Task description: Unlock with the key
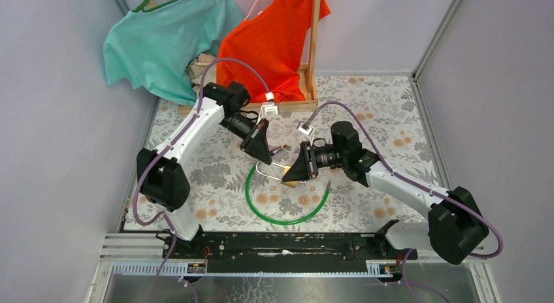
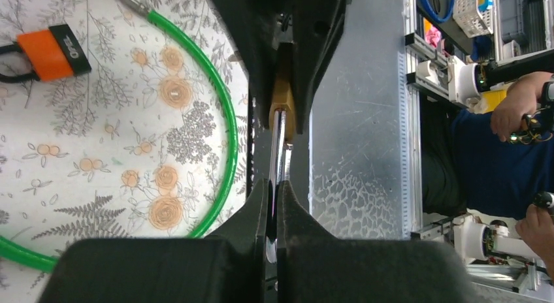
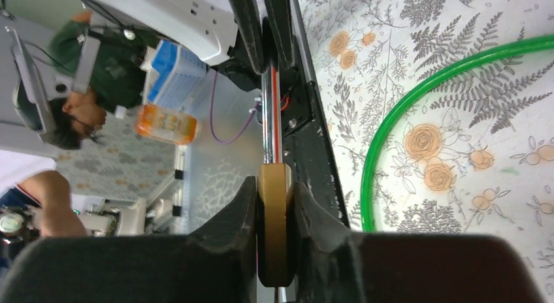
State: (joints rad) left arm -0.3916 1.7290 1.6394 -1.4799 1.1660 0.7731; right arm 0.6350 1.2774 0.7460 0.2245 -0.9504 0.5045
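- Left arm [image 1: 196,123]: smooth white shell links between bulky black joint housings.
- Right arm [image 1: 405,185]: the same white-and-black build, with a large black block at its 4 o'clock end.
- A purple cable [image 1: 228,59] runs along each arm, with small white tags [image 1: 270,109] by the wrists.
- Left end effector [image 1: 262,158] and right end effector [image 1: 291,177]: matte black, wedge-shaped, with tapering fingers.
- Black base rail [image 1: 287,245] at 6 o'clock.

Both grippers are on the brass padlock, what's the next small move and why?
Probably open the left gripper and let go of the shackle. The right gripper clamps the padlock body, so it should not drop, and the left is freed for the key, which I can't see.
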